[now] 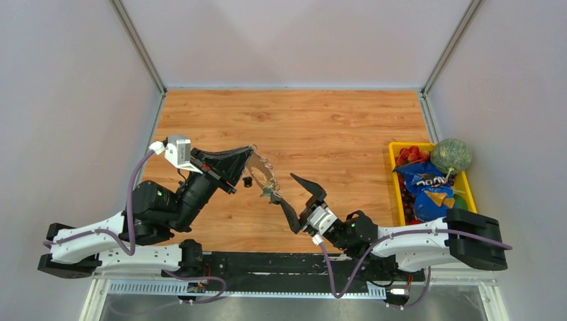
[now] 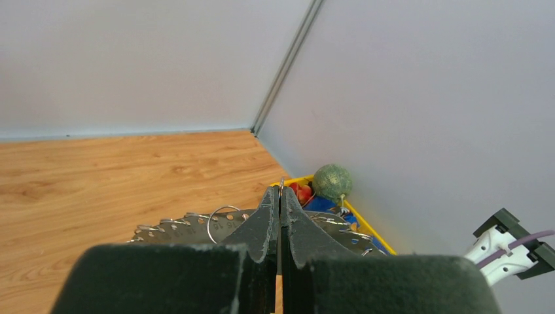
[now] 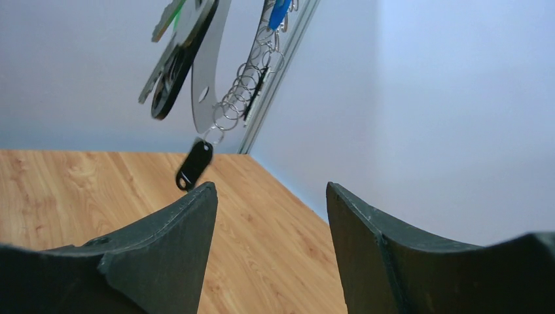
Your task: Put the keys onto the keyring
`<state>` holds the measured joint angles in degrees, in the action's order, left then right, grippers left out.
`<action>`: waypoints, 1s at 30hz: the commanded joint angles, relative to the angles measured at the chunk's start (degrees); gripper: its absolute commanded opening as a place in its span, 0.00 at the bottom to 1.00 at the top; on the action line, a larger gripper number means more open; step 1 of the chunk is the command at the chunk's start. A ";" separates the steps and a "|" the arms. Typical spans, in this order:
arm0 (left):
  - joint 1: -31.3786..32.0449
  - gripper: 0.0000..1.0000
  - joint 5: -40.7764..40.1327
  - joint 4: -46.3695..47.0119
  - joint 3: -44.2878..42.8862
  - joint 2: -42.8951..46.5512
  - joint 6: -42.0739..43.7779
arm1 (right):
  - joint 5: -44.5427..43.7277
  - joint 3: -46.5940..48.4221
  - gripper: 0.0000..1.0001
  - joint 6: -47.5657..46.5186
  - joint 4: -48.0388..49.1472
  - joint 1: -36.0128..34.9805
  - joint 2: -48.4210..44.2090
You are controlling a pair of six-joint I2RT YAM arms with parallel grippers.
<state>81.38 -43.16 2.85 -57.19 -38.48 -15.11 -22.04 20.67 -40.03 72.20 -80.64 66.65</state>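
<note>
Item: keyring (image 1: 262, 170), pinched in the fully closed left gripper (image 2: 281, 203) and held off the table at centre frame in the top view. It appears to be a flat silvery piece strung with small rings, though its exact form is hard to read. Its long axis slants from upper left to lower right.

Keys (image 3: 171, 62), including a dark-tagged key (image 3: 194, 163), dangle from it in the upper left of the right wrist view. They are above and beyond the partly open, empty right gripper (image 1: 283, 187), not between its jaws. That gripper is the nearer free claw, so the next approach is judged to run up and to the left.
</note>
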 commanded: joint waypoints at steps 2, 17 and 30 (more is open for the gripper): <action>0.09 0.00 1.07 4.03 -2.33 -0.19 -0.89 | 2.29 3.38 0.68 -2.58 7.70 -0.47 1.37; 0.09 0.00 2.26 3.53 -2.42 0.14 -1.14 | 9.63 9.12 0.68 2.08 6.79 -0.40 6.33; 0.10 0.00 4.46 5.65 -1.63 -0.24 -0.54 | 12.13 11.10 0.33 6.05 11.41 1.89 9.78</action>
<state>81.38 -40.75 3.75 -57.17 -38.59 -15.35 -11.88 28.77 -37.12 78.85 -79.77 74.46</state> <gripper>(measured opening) 0.009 0.347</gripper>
